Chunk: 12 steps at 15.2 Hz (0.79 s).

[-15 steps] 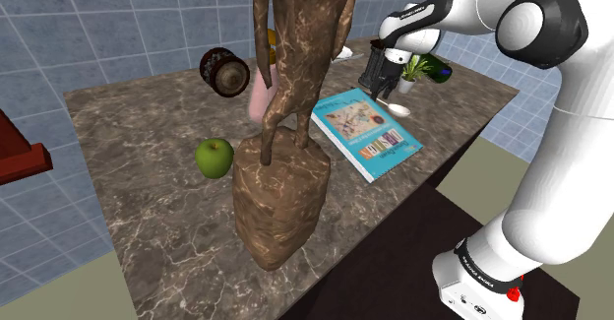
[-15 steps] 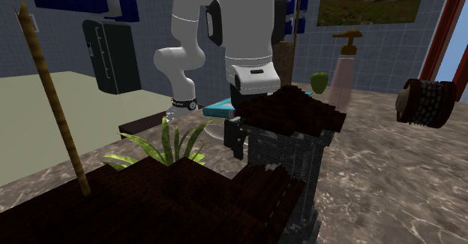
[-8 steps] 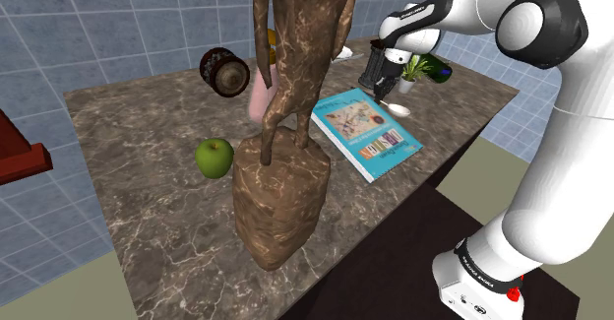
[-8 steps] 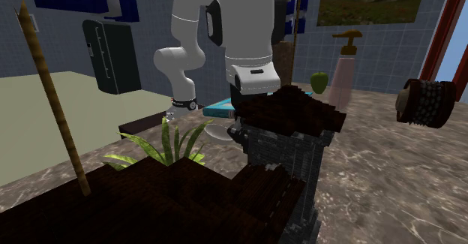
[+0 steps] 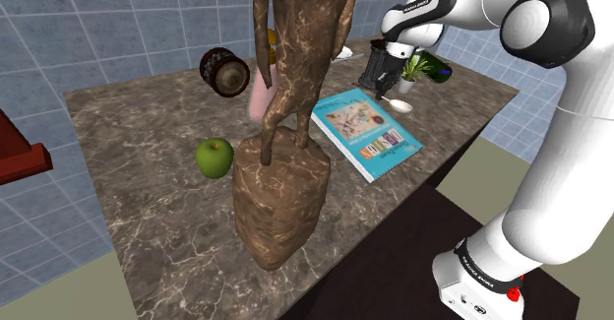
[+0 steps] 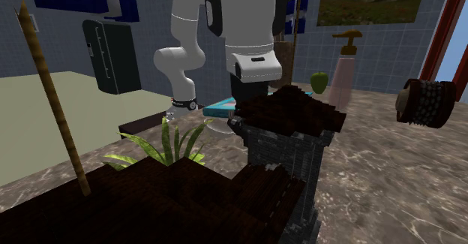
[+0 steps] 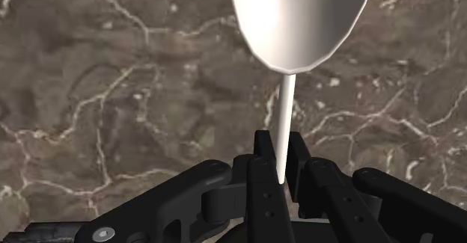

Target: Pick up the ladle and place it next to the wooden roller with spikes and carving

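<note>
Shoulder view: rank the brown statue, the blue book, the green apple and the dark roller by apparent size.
1. brown statue
2. blue book
3. dark roller and green apple: too alike to rank, and the roller sits farther from the camera.

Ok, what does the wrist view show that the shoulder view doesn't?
Up close, the wrist view lets you see the gripper with its black fingers pinching the white ladle by its thin handle, the bowl pointing away from the hand. The shoulder view adds the surroundings: a tall brown statue, a green apple, a teal book, the dark spiked roller at the back, a little potted plant and the white arm. Both share the ladle, the gripper and the brown marble table.
</note>
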Each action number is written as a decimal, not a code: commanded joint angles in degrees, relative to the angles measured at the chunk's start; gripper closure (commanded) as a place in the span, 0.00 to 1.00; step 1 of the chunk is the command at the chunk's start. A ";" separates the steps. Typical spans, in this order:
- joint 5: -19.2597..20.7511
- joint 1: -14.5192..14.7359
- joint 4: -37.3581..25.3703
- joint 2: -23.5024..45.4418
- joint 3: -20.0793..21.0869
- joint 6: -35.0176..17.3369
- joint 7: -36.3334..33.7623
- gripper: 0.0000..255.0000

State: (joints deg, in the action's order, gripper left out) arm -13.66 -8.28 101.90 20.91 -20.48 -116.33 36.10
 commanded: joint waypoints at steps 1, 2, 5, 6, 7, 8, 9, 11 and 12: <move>0.44 0.08 -0.65 -0.85 -0.18 1.44 -0.32 1.00; 0.60 0.10 -1.01 -1.16 -0.25 2.08 -0.46 1.00; 1.07 0.17 -2.19 -2.02 -0.42 4.03 -0.89 1.00; 1.22 0.19 -2.61 -2.29 -0.47 4.69 -1.03 1.00; 1.36 0.21 -3.04 -2.55 -0.52 5.36 -1.16 1.00; 1.49 0.22 -3.49 -2.79 -0.56 6.02 -1.29 1.00; 1.62 0.23 -3.96 -3.02 -0.61 6.70 -1.42 1.00; 1.86 0.24 -4.93 -3.46 -0.69 8.05 -1.66 1.00; 1.97 0.24 -5.44 -3.66 -0.73 8.74 -1.78 1.00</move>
State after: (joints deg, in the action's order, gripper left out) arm -11.79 -8.08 96.92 17.44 -21.20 -108.23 34.50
